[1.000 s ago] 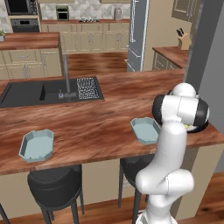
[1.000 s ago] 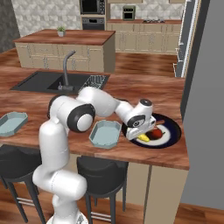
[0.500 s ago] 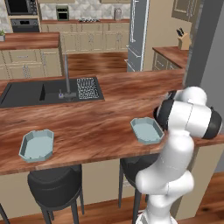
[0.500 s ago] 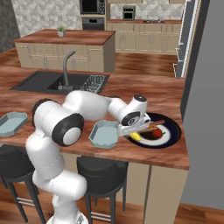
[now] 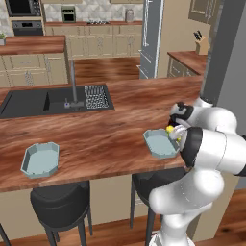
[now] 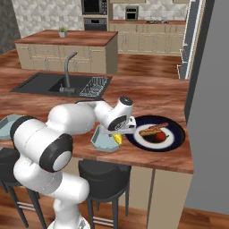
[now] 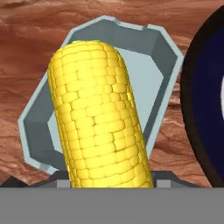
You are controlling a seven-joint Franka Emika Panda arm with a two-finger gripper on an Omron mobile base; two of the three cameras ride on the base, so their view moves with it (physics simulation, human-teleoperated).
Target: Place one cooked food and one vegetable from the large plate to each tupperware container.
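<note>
The short yellow corn cob with rows of plump kernels [image 7: 99, 116] is held in the gripper [image 6: 117, 137], whose jaws stand about half open, closed on the cob's lower end. In the hand view the cob runs lengthwise straight out from the gripper, its free rounded end leaning a little to the left, and it lies across the opening of the shallow pale blue-grey octagonal tray with raised rim [image 7: 164, 61] directly beneath it. So the tray is right under the cob, not off to a side; whether the cob touches the tray floor cannot be told, though it looks to hang just above it.

In the right base view the cob shows as a yellow spot at the tray's edge nearest the wide round dark navy plate [image 6: 176, 141], which sits just beside the tray on the brown wooden table [image 6: 161, 96]. A sausage in a tan bun [image 6: 149, 130] and a small round red vegetable [image 6: 161, 136] lie on that plate. The second pale blue-grey tray [image 5: 41, 159] sits well apart, far along the table to the left.

My judgement: the coming move turns on lowering and letting go, with the cob's long axis fitting along the tray's longer span
</note>
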